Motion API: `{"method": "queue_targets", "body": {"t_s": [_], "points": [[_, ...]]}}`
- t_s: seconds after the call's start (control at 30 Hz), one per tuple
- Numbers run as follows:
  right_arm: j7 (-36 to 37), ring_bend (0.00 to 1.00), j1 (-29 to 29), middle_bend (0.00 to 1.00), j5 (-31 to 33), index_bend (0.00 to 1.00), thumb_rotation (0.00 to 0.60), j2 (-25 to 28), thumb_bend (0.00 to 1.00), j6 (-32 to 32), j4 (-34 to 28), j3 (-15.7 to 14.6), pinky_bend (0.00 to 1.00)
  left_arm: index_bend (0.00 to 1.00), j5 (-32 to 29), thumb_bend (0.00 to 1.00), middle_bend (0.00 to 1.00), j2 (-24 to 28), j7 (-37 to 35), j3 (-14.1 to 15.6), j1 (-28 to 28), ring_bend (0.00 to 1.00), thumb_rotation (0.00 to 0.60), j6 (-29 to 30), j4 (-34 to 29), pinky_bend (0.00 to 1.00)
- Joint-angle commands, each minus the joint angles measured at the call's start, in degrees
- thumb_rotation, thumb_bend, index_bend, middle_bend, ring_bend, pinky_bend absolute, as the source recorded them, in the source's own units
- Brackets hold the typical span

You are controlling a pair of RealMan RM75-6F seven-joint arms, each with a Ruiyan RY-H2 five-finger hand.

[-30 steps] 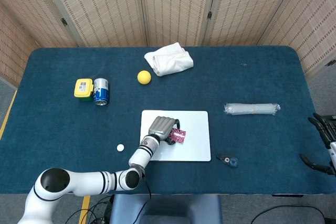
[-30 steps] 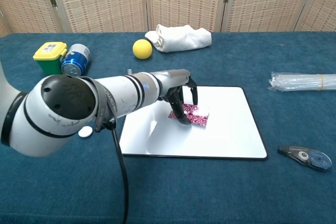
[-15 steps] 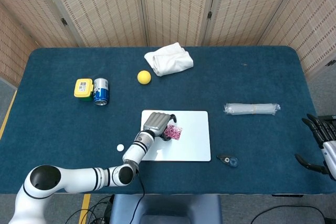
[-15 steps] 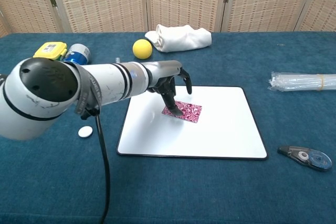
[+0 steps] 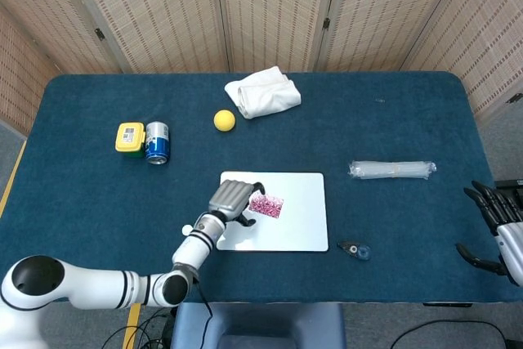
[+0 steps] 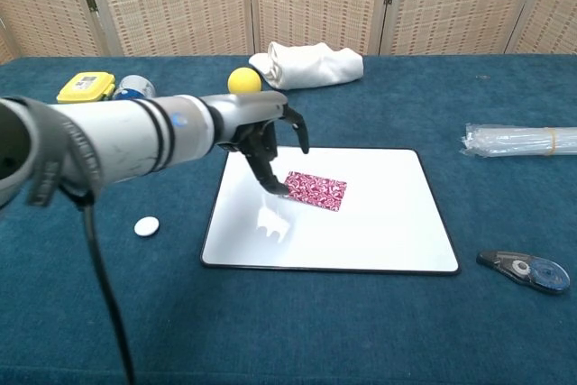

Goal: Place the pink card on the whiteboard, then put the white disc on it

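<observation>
The pink patterned card (image 5: 266, 205) (image 6: 316, 190) lies flat on the whiteboard (image 5: 298, 233) (image 6: 379, 236), left of its middle. My left hand (image 5: 231, 200) (image 6: 266, 143) hovers over the board's left part, just left of the card. Its fingers are apart, point down and hold nothing; one fingertip is close to the card's left edge. The small white disc (image 6: 147, 225) sits on the blue cloth left of the board, beside my left forearm. My right hand (image 5: 497, 222) is at the table's far right edge, empty with its fingers spread, and shows only in the head view.
A yellow ball (image 5: 224, 120) and a folded white cloth (image 5: 262, 92) lie beyond the board. A blue can (image 5: 157, 142) and a yellow box (image 5: 129, 137) stand at the left. A clear plastic roll (image 5: 392, 170) and a correction-tape dispenser (image 5: 355, 249) lie to the right.
My left hand let go of the card, lifted and drew back to the left. The card shifted left on the board and now lies uncovered. My right hand shifted slightly.
</observation>
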Motion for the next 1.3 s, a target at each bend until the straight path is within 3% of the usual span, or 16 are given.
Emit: {"method": "queue_targets", "body": {"t_s": [0.03,0.27,0.5,1.3], "points": [[-1.11,0.0,0.13,0.0,-0.89,0.0,0.6,-0.15,0.19,-0.02,-0.57,-0.31,0.0,0.38,3.94,0.26,1.0,6.17,-3.02,4.22,6.88,1.0,0.6,6.0,-8.02,1.0],[-3.46,0.0,0.35,0.0,-3.34,0.0,0.6,-0.56,0.19,0.09,-1.58,-1.23,0.0,0.4,3.13,0.26,1.0,9.25,-4.55,8.11,12.06,1.0,0.6,7.5,-9.87,1.0],[-4.43,0.0,0.02,0.0,-4.59,0.0,0.6,-0.49,0.19,0.87,-2.1,-1.92,0.0,0.42,6.0,0.26,1.0,9.05,-6.96,10.18,16.42,1.0,0.6,9.27,-8.69,1.0],[-6.05,0.0,-0.29,0.0,-5.01,0.0,0.6,-0.79,0.19,1.94,-2.49,-2.22,0.0,0.45,9.51,0.26,1.0,6.38,-9.49,8.57,21.81,1.0,0.6,6.19,-2.94,1.0]]}}
